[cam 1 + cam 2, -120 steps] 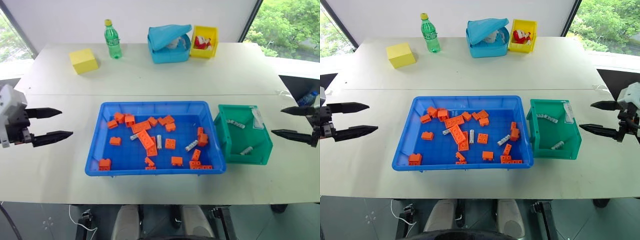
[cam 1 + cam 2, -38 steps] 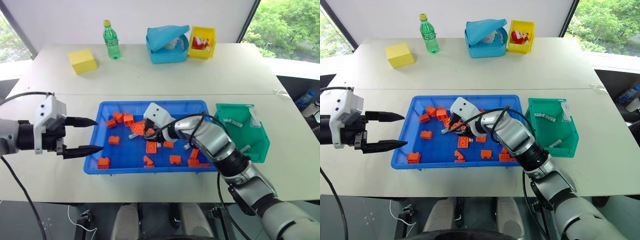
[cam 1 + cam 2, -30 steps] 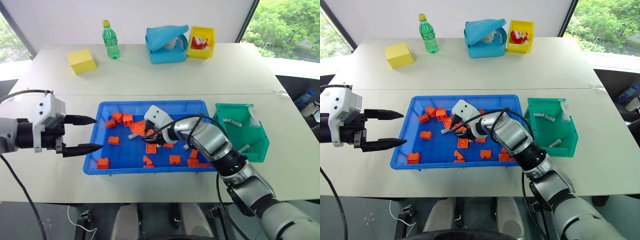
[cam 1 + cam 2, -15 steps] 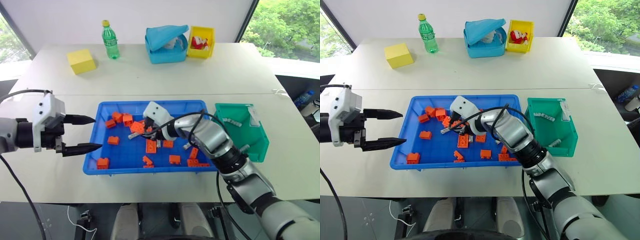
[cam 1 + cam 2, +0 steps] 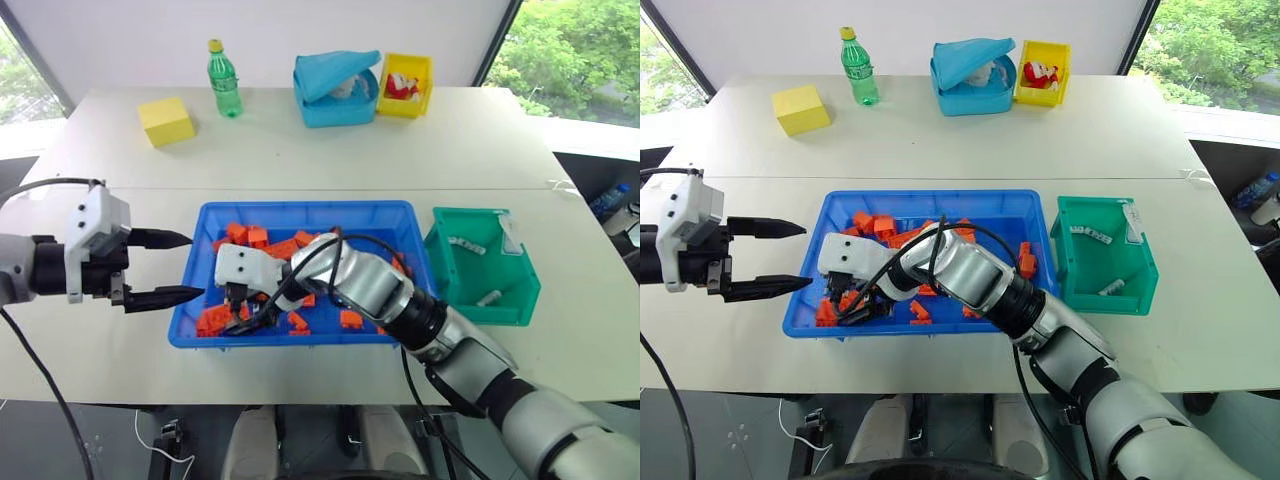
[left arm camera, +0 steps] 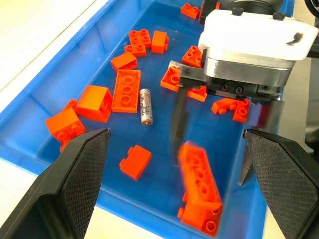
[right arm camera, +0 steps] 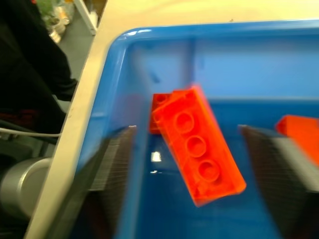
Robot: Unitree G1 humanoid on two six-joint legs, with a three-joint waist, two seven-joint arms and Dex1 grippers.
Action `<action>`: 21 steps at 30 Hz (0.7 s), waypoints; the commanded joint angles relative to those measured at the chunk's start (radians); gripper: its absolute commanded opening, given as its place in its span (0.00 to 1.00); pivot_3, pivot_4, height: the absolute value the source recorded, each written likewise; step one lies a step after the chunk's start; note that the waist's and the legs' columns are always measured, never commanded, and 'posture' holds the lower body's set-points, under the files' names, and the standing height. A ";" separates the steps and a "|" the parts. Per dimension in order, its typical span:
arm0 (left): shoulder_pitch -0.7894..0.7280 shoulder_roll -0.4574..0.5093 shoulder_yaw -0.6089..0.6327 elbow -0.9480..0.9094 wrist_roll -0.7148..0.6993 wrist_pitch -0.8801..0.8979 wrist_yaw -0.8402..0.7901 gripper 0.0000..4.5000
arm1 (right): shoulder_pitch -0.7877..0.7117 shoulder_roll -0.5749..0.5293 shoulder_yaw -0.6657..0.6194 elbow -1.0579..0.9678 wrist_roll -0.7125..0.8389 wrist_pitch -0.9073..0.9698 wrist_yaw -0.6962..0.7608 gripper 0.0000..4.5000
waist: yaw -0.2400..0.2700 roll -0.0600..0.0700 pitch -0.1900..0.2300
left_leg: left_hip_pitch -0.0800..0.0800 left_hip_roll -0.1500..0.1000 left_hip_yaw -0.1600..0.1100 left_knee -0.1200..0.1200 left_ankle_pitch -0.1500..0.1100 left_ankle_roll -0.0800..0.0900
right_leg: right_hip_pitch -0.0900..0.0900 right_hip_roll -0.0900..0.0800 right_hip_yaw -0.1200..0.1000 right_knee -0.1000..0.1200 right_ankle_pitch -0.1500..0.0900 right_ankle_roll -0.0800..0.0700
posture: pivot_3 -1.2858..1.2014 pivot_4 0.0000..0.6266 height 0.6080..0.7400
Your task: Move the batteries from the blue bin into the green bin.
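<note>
The blue bin [image 5: 300,207] sits mid-table, strewn with orange toy bricks [image 5: 214,321]. One battery [image 6: 145,106] lies on its floor beside a flat brick. My right arm reaches across into the bin's near-left part. Its gripper [image 5: 245,314] is open, and a long orange brick [image 7: 199,149] lies loose between its fingers [image 6: 178,124]. My left gripper [image 5: 195,266] hovers open just outside the bin's left wall, holding nothing. The green bin [image 5: 490,315] stands right of the blue one, with two batteries [image 5: 463,242] inside. My right arm hides much of the blue bin's middle.
Along the far edge stand a yellow block [image 5: 167,121], a green bottle [image 5: 225,80], a light-blue lidded box [image 5: 338,88] and a small yellow bin [image 5: 408,82]. Bare table lies between those and the bins.
My right arm has swung from the bin's middle to its near-left corner, and its gripper is now only partly open. Orange bricks have piled up toward that corner. The left arm has not moved.
</note>
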State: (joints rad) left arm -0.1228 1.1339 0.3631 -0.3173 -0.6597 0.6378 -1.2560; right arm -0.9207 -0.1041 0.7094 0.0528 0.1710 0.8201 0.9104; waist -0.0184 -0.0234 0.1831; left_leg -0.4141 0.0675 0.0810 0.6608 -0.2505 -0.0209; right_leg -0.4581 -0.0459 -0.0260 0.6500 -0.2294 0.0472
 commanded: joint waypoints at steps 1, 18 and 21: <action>-0.002 0.005 0.019 -0.019 -0.005 -0.008 0.003 1.00 | -0.050 -0.002 -0.003 0.001 -0.011 -0.045 0.053 0.98 | -0.002 0.000 0.000 | 0.000 0.000 0.000 0.000 0.000 0.000 | 0.000 0.000 0.000 0.000 0.000 0.000 | 0.52 0.24 0.97; -0.036 0.020 0.011 0.001 0.001 -0.007 -0.013 1.00 | -0.138 -0.105 -0.036 0.395 -0.196 -0.513 0.249 0.35 | -0.003 0.000 0.000 | -0.002 0.000 -0.001 0.000 0.000 0.000 | -0.002 0.001 -0.001 0.001 0.000 0.000 | 0.52 0.24 0.97; -0.033 0.022 0.017 0.002 0.004 -0.007 -0.014 1.00 | -0.139 -0.096 -0.050 0.427 -0.218 -0.540 0.249 0.25 | -0.003 0.000 0.000 | -0.002 0.000 -0.001 0.000 0.000 0.000 | -0.002 0.001 -0.001 0.001 0.000 0.000 | 0.52 0.24 0.97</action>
State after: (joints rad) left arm -0.1467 1.1360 0.3632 -0.3146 -0.6576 0.6405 -1.2667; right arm -1.0313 -0.2083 0.6969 0.4748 -0.0366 0.3067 1.1563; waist -0.0209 -0.0232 0.1833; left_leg -0.4160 0.0677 0.0805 0.6610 -0.2505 -0.0209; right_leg -0.4600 -0.0454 -0.0266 0.6506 -0.2292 0.0473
